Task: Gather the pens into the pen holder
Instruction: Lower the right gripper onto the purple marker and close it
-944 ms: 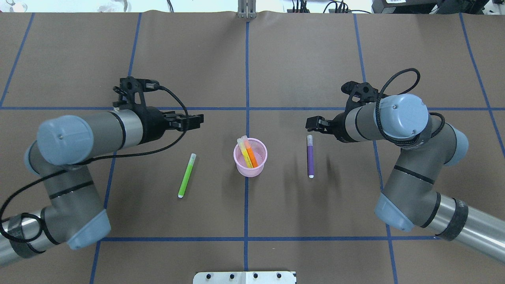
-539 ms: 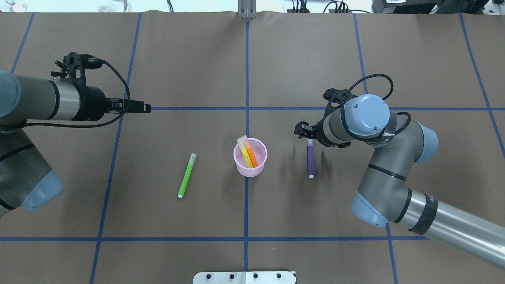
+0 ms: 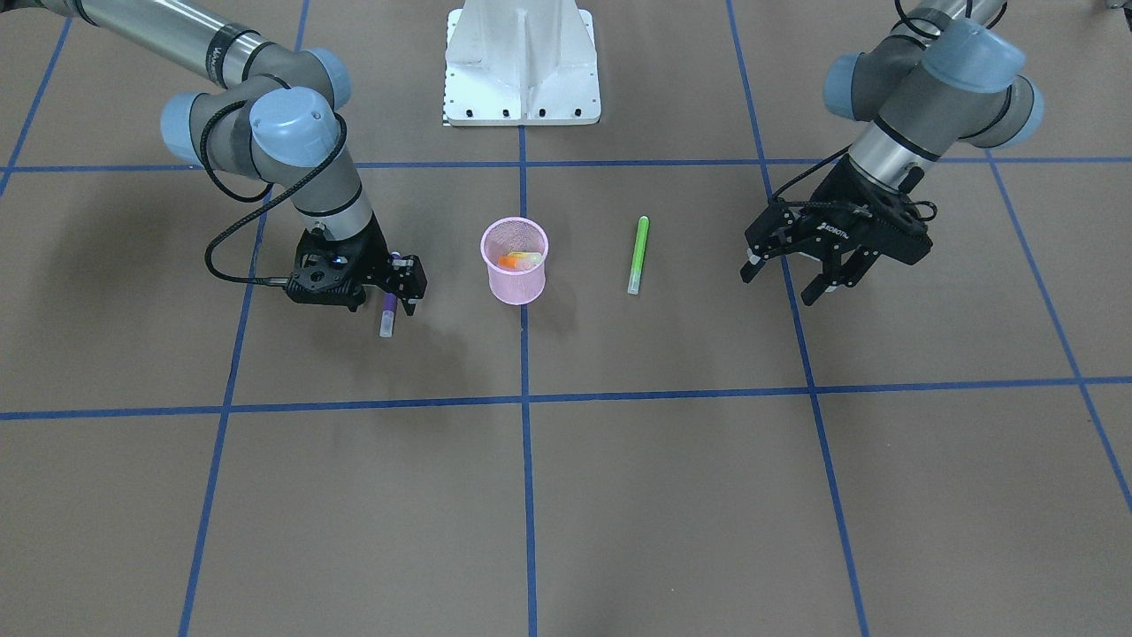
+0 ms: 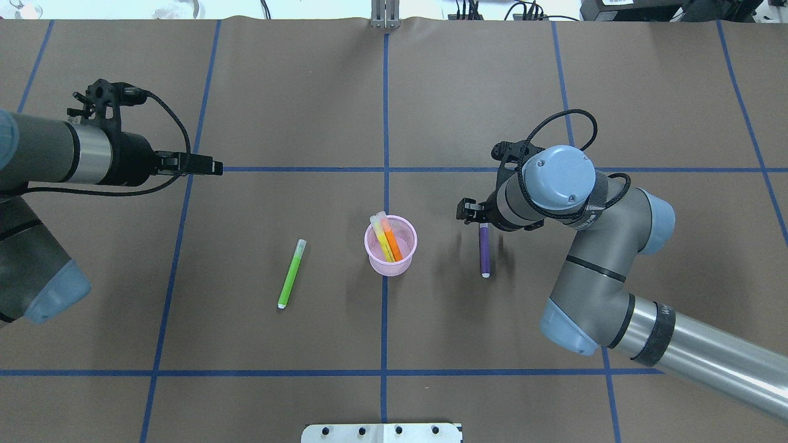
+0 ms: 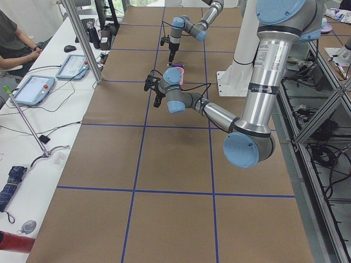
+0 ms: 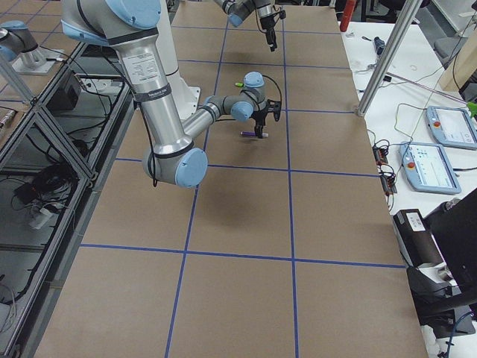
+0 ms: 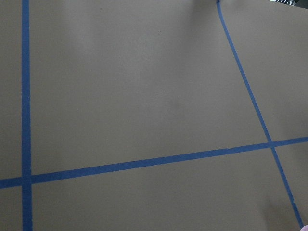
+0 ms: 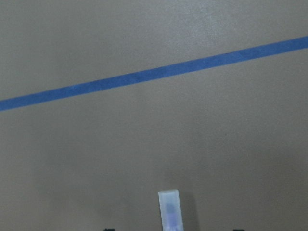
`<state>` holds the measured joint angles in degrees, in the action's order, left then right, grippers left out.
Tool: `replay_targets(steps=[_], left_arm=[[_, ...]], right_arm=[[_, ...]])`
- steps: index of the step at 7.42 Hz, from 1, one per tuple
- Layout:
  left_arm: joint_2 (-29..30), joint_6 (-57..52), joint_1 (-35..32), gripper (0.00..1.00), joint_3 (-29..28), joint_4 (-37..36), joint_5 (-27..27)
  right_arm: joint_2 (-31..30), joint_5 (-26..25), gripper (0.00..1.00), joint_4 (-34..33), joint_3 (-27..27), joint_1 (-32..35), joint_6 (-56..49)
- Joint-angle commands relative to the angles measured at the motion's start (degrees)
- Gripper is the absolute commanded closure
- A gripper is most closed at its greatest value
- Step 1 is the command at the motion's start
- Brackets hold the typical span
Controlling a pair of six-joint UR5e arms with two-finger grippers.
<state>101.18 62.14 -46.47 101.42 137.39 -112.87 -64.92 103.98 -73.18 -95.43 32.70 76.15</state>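
right gripper point(image 3: 387, 296) spread wide over purple pen point(image 4: 484, 252) cap end, nothing gripped | end grab could droop, snag pen holder point(image 4: 414, 241) rim | left gripper point(image 3: 778, 287) spread, empty

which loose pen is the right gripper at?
The purple pen: right gripper sits over its capped end. The green pen lies alone, left of the pen holder.

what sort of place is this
Probably a robotics lab: a left arm and right arm share a tape-gridded table, and a teach pendant lies on a side bench where a person sits.
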Motion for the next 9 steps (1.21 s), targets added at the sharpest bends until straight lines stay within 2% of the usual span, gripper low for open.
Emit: replay_targets(steps=[1, 2, 9], left_arm=[[-0.1, 0.0, 0.0, 0.02, -0.2, 0.2, 0.0], [-0.1, 0.0, 0.0, 0.02, -0.2, 0.2, 0.1], [-0.1, 0.0, 0.0, 0.02, -0.2, 0.2, 0.2]], right_arm=[[-0.1, 0.0, 0.30, 0.0, 0.0, -0.4, -1.8], [-0.1, -0.1, 0.33, 0.0, 0.1, -0.4, -2.1], [-0.3, -0.5, 0.34, 0.0, 0.3, -1.2, -3.2]])
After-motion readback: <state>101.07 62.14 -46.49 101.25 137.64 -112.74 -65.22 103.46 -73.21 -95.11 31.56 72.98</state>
